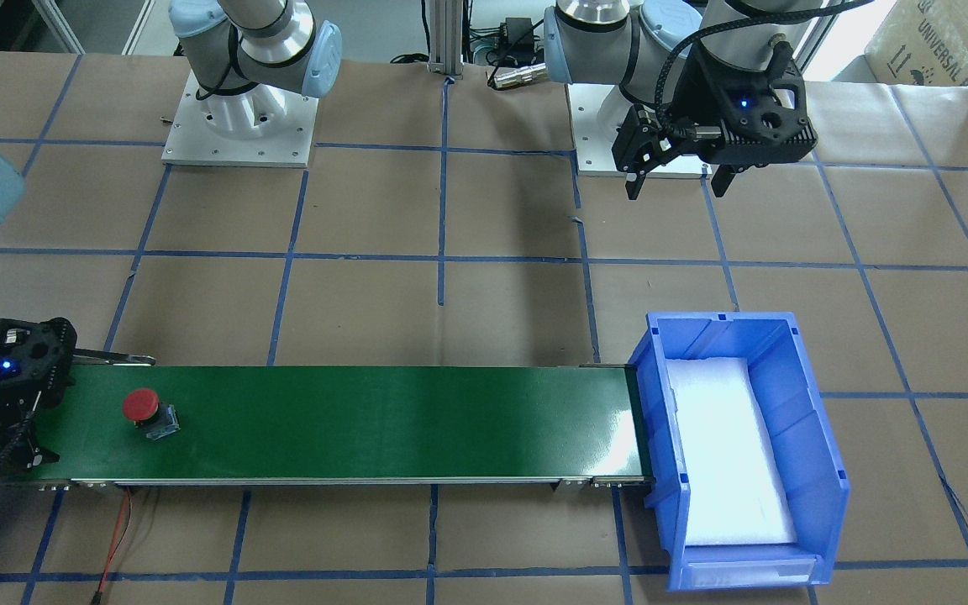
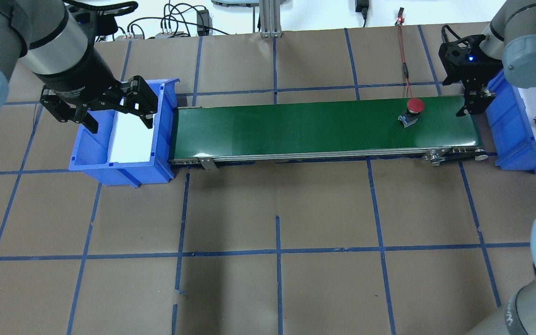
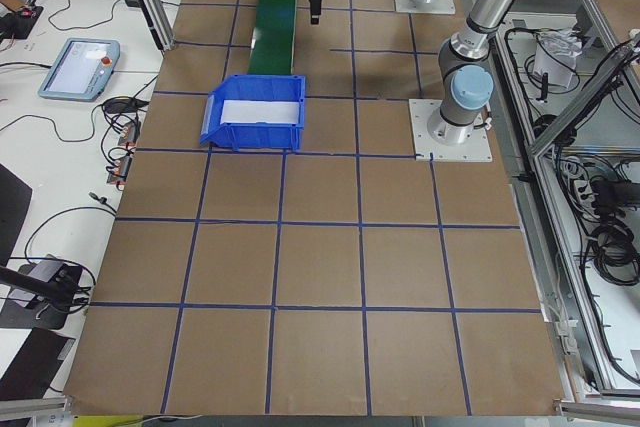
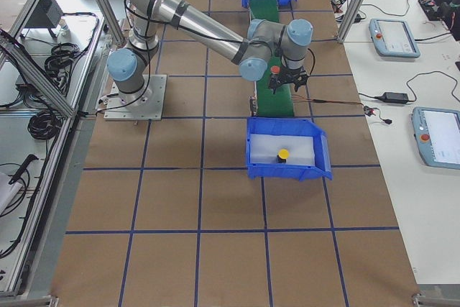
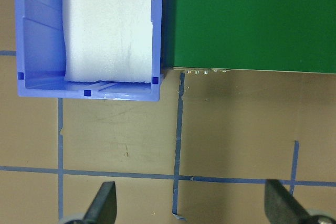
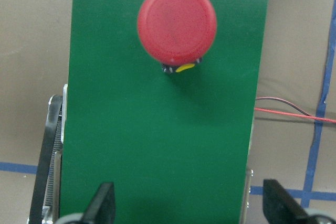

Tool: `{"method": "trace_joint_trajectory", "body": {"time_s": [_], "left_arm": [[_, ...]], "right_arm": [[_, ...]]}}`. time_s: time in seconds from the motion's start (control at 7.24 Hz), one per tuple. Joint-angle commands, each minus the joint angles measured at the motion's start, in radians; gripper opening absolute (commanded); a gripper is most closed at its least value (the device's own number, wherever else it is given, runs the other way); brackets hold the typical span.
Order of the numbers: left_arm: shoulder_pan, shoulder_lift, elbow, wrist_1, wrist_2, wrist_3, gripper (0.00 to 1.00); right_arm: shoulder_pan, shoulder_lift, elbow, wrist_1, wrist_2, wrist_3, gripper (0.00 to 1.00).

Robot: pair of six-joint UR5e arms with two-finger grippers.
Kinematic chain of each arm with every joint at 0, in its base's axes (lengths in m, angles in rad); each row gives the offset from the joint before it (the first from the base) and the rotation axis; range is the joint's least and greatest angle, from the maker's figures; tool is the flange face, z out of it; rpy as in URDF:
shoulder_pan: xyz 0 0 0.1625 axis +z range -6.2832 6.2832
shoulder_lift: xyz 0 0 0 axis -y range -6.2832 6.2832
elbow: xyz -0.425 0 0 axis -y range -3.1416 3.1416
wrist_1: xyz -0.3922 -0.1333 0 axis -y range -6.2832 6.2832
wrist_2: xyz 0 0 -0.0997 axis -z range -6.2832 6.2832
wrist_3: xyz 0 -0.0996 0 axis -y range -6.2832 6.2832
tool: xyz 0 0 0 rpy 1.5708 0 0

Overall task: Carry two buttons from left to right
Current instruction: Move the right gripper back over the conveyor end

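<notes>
With my right tool [image 6: 190, 205] open and empty, I'd back straight off the red button [image 6: 177, 23] ahead without touching it.

You see the brown, blue-taped worktop [image 2: 277, 200] carrying a green conveyor [image 2: 296, 125] between the left bin [image 2: 123, 173] and the right bin [image 2: 519, 156].

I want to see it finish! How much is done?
Done: the red button is on the belt. In hand: nothing; the right hand and left hand are open. Left: the yellow button sits in its bin, and the other bin has no button yet.
</notes>
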Motion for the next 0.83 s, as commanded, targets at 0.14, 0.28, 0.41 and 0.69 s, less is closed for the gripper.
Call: {"method": "trace_joint_trajectory", "body": {"time_s": [0.14,0.28,0.41,0.69], "left_arm": [[0.0,-0.001,0.0,0.0,0.0,0.0,0.99],[0.0,-0.001,0.0,0.0,0.0,0.0,0.99],[0.0,0.0,0.0,0.0,0.0,0.0,0.99],[0.0,0.0,-0.002,0.0,0.0,0.0,0.99]], "right_arm": [[0.009,-0.001,0.03,-0.052,-0.002,0.024,1.0],[0.009,-0.002,0.033,-0.052,-0.008,0.023,1.0],[0.009,-0.004,0.031,-0.054,-0.012,0.023,1.0],[0.009,-0.002,0.033,-0.054,-0.01,0.023,1.0]]}}
